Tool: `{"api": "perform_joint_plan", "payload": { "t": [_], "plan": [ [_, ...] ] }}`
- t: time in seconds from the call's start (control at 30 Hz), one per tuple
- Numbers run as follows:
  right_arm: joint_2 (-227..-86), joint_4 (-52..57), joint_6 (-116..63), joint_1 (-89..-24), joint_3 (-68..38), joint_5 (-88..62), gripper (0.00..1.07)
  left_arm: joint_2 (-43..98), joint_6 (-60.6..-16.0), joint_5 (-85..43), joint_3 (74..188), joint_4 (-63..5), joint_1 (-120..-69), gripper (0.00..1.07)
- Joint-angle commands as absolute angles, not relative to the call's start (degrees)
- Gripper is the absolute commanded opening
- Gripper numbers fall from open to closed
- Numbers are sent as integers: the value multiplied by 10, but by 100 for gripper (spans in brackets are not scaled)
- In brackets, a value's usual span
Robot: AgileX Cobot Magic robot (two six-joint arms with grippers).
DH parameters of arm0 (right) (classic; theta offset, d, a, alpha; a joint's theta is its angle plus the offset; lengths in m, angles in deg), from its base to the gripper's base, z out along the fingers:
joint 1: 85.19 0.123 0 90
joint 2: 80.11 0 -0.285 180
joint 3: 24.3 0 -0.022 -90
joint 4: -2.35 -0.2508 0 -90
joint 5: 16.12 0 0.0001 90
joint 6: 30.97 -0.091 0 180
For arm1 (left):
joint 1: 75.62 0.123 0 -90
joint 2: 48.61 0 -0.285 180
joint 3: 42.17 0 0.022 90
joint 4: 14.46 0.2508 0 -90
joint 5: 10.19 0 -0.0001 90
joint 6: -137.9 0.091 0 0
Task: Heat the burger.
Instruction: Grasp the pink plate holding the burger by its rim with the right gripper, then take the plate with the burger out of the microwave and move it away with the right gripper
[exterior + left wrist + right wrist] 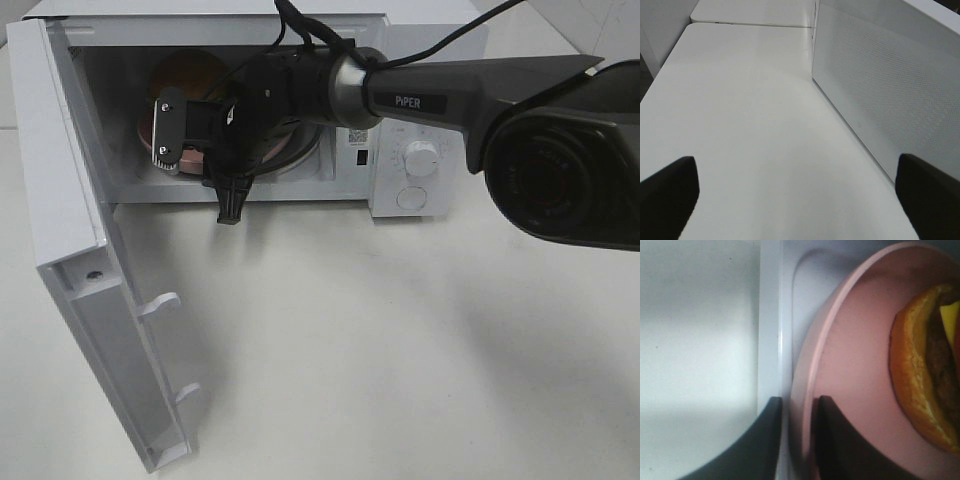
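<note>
The burger sits on a round pink plate inside the open white microwave; only its brown bun top shows past the arm. In the right wrist view the burger shows bun, dark patty and yellow cheese on the plate. My right gripper reaches into the cavity from the right. Its fingers are shut on the plate's rim at the microwave's front lip, as the right wrist view shows. My left gripper is open and empty above the table, out of the high view.
The microwave door stands swung open to the left, its two latch hooks pointing out. Its meshed outer face is close beside my left gripper. The control panel with a dial is right of the cavity. White table lies in front.
</note>
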State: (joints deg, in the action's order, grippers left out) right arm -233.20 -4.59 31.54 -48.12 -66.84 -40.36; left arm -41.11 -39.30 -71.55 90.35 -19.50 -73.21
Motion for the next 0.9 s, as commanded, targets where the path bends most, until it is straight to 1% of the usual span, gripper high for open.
{"api": "perform_joint_plan", "payload": {
  "t": [0.03, 0.4, 0.67, 0.8, 0.9],
  "plan": [
    [-2334, -59, 316, -485, -671, -391, 0, -414, -397, -713, 902, -194, -732, 100],
    [-2319, -60, 335, -479, -671, -403, 0, -414, -397, -713, 902, -194, -732, 100],
    [-2300, -56, 386, -477, -670, -444, 0, -414, -397, -713, 902, -194, -732, 100],
    [-2286, -19, 399, -470, -651, -451, 0, -414, -397, -713, 902, -194, -732, 100],
    [-2276, -17, 399, -469, -635, -445, 0, -414, -397, -713, 902, -194, -732, 100]
  ]
}}
